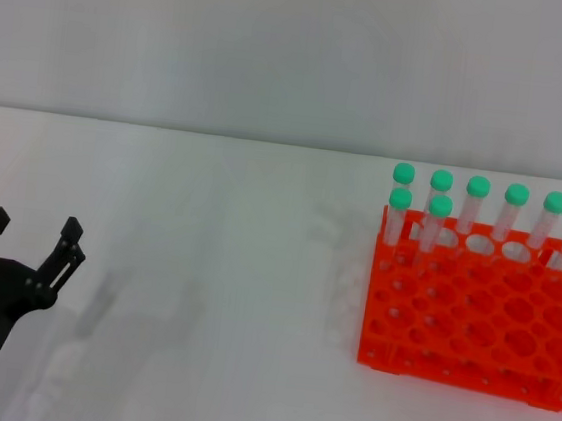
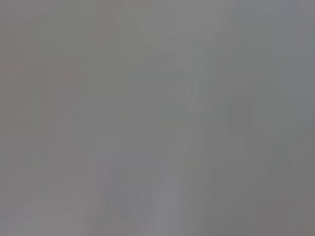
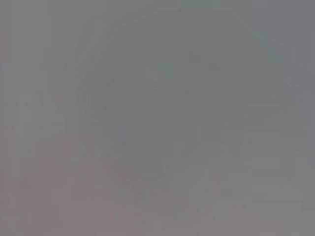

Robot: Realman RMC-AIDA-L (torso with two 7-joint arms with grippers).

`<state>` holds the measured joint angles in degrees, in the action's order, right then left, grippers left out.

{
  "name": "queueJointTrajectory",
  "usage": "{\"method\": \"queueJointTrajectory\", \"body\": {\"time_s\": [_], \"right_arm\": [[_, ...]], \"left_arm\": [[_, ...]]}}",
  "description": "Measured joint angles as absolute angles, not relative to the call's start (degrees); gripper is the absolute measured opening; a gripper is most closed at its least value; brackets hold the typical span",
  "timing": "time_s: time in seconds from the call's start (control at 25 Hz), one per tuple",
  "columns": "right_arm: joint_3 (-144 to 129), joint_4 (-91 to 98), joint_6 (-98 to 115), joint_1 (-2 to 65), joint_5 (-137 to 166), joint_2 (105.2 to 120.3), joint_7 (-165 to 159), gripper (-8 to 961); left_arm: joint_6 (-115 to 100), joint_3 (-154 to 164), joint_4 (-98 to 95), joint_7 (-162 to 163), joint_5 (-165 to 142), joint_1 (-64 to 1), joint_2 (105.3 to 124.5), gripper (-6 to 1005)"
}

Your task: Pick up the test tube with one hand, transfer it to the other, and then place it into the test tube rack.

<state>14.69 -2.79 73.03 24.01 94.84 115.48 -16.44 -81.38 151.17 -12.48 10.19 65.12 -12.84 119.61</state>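
Observation:
The orange-red test tube rack [image 1: 471, 316] stands on the white table at the right. Several clear test tubes with green caps [image 1: 439, 207] stand upright in its back rows. No loose test tube shows on the table. My left gripper [image 1: 33, 230] is at the lower left, fingers spread open and empty, far from the rack. My right gripper is out of view. Both wrist views show only plain grey, with nothing to make out.
The white table [image 1: 205, 263] stretches from the left gripper to the rack. A pale wall rises behind its far edge.

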Motion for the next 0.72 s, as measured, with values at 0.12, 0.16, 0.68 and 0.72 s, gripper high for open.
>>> {"method": "queueJointTrajectory", "body": {"time_s": [0.12,0.16,0.68,0.72], "right_arm": [[14.71,-3.23,72.66,23.85,94.85,115.61,-15.02,863],[14.71,-3.32,72.64,23.77,94.85,115.66,-14.87,862],[14.77,-3.52,72.53,23.37,94.92,115.75,-14.63,860],[14.77,-3.52,72.52,23.4,94.92,115.76,-14.62,860]], "left_arm": [[-80.58,150.8,-12.51,10.25,66.34,-13.22,119.66,894],[-80.2,150.79,-12.62,10.27,67.18,-13.38,119.66,894],[-76.36,147.66,-12.58,10.38,71.1,-16.96,119.74,894],[-76.29,147.06,-12.56,10.38,71.1,-17.09,119.74,894]]}}
